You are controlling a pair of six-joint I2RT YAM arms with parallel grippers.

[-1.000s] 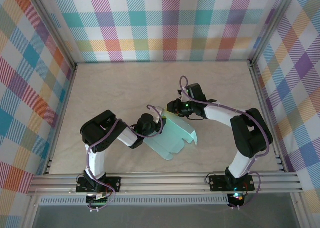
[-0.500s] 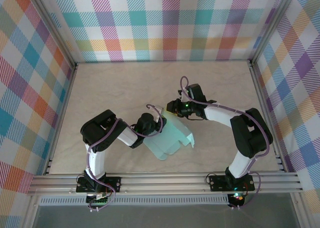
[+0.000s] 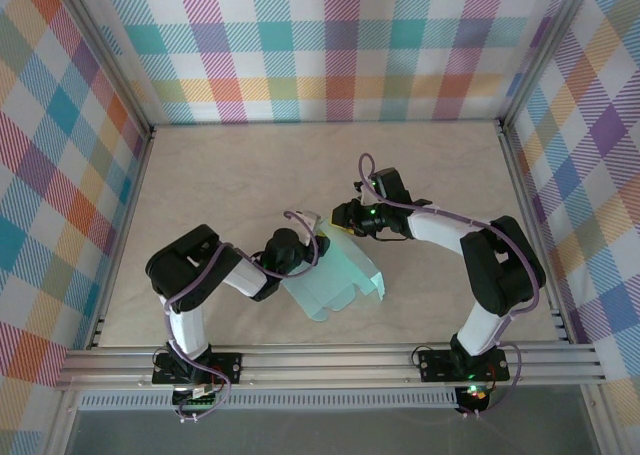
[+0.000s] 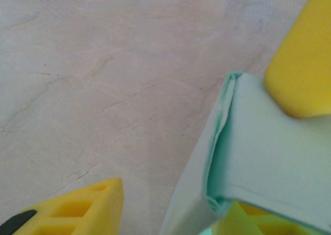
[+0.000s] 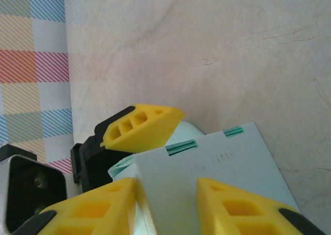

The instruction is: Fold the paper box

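Paper box (image 3: pixel 335 280) in middle of bench (image 3: pixel 230 175), your left fingers (image 4: pixel 77 209) parted wide, one against its folded edge, your right fingers (image 5: pixel 98 206) astride its far edge, grip there you cannot tell

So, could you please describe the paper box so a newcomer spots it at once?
On the beige table, look midway between the left arm and the right arm. The paper box is the pale mint card sheet, partly folded, scalloped along its near edge; the arms are black and white.
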